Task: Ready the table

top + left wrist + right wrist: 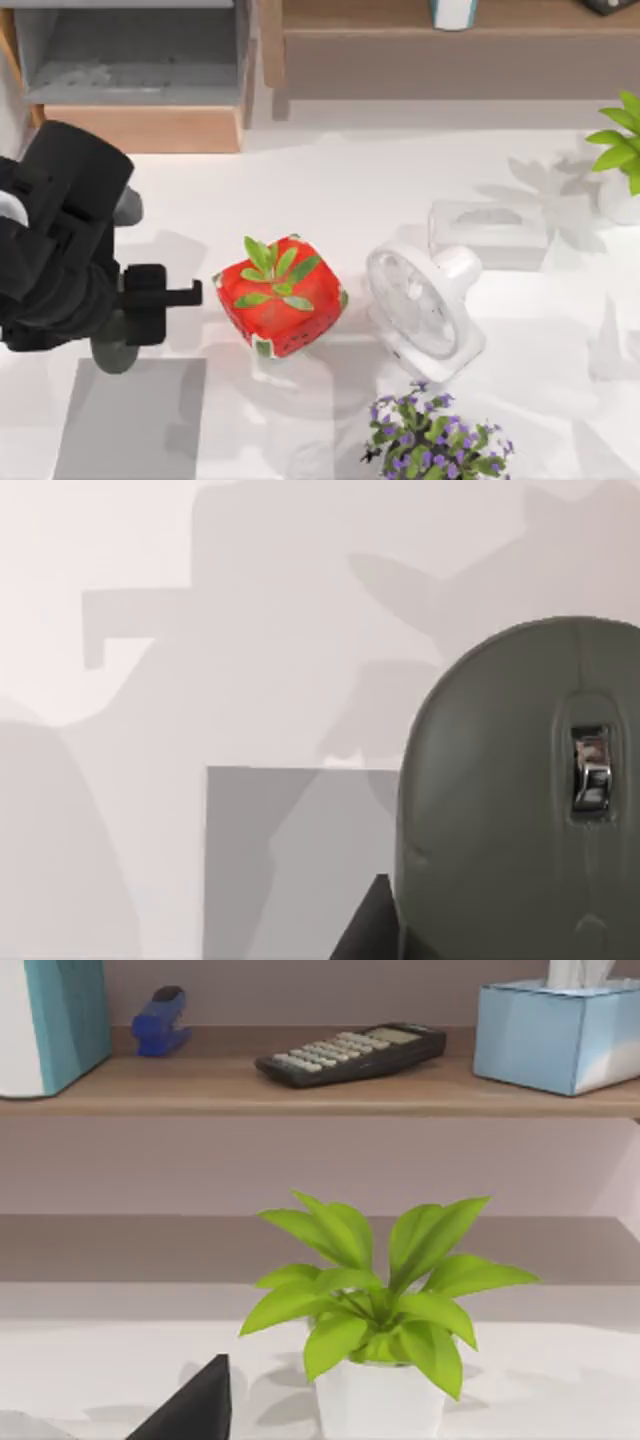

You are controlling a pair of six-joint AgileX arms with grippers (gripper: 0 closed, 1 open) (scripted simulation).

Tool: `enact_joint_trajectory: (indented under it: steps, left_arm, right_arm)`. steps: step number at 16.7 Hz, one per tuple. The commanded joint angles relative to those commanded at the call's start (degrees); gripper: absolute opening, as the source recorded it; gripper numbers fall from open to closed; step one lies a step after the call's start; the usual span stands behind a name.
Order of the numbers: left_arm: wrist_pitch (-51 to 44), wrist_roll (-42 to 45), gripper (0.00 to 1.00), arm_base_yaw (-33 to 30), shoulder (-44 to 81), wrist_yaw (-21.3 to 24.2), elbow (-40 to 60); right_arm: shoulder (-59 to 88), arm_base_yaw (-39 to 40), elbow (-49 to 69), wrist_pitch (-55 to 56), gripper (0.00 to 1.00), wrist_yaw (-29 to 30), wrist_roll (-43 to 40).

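Note:
The white table spreads across the top view under every object. My left gripper hangs at the table's left side, shut on a grey mouse with a silver scroll wheel. The mouse peeks out from under the black arm, just above the far edge of a grey square pad. That pad lies flat below the mouse in the left wrist view. One dark fingertip of my right gripper shows at the edge of the right wrist view, facing a green plant.
A red strawberry-shaped planter stands right of the left gripper, then a white fan and a white tissue box. Purple flowers sit at the front, the green plant at the right. The wooden shelf holds a calculator.

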Motion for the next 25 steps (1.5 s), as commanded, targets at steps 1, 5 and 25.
enact_joint_trajectory:
  steps: [1, 5, 25]
  left_arm:
    - [0.6, 0.1, 0.0, 0.2, -0.6, -0.3, 0.4]
    - [2.5, 0.2, 0.0, 0.5, -1.7, -1.2, 1.5]
    - [-2.1, -0.6, 0.0, -3.4, 9.0, 3.4, -4.3]
  right_arm:
    - [0.0, 0.0, 0.0, 0.0, 1.0, 0.0, 0.0]
    - [0.0, 0.0, 0.0, 0.0, 1.0, 0.0, 0.0]
    - [0.0, 0.0, 0.0, 0.0, 1.0, 0.0, 0.0]
